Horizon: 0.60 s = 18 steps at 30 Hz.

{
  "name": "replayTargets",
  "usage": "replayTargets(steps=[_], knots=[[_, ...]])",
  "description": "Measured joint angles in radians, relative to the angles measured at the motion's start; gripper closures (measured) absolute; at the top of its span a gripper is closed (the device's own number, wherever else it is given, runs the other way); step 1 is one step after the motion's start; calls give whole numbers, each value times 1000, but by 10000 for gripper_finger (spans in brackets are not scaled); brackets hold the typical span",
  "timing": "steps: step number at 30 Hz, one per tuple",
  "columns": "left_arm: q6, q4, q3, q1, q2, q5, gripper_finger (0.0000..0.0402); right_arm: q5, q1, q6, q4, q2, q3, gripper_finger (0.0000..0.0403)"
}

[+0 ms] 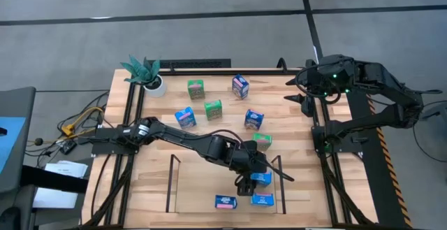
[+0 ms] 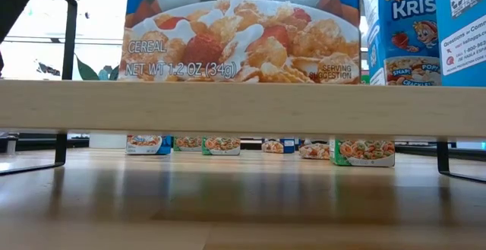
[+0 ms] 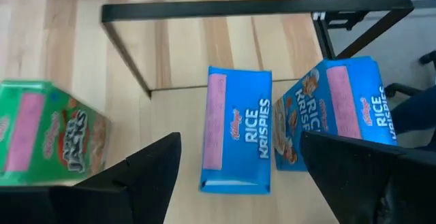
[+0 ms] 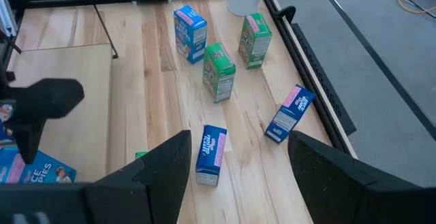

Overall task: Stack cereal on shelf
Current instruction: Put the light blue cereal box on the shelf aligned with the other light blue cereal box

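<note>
The shelf [image 1: 173, 188], dark rails round a light wood base, sits at the table's near middle. Three blue cereal boxes stand on it: one [image 1: 225, 202] at the near edge, one [image 1: 262, 200] to its right, and one [image 3: 237, 135] between the fingers of my left gripper [image 1: 244, 186]. That gripper is open, with a gap on each side of the box. A green box [image 1: 262, 140] stands just past the shelf's far right corner. Several more blue and green boxes stand on the table farther back. My right gripper [image 1: 295, 98] hangs open at the far right, over nothing.
A potted plant [image 1: 147, 76] stands at the far left corner. Loose boxes [image 1: 213, 109] are scattered over the table's far half. Black frame rails [image 1: 133, 139] run along both table sides. The shelf's left half [image 1: 195, 184] is bare wood.
</note>
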<state>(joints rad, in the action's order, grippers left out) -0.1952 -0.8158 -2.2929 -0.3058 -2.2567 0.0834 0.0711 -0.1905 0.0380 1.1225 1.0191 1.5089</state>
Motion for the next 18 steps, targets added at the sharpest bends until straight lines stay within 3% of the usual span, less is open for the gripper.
replayTargets(steps=[7,18], knots=[[-85,-71,-4,13,85,19,113,-1,0,15,0,0,0,132],[-146,-486,-3,85,309,181,133,-1,0,22,0,0,0,132]])
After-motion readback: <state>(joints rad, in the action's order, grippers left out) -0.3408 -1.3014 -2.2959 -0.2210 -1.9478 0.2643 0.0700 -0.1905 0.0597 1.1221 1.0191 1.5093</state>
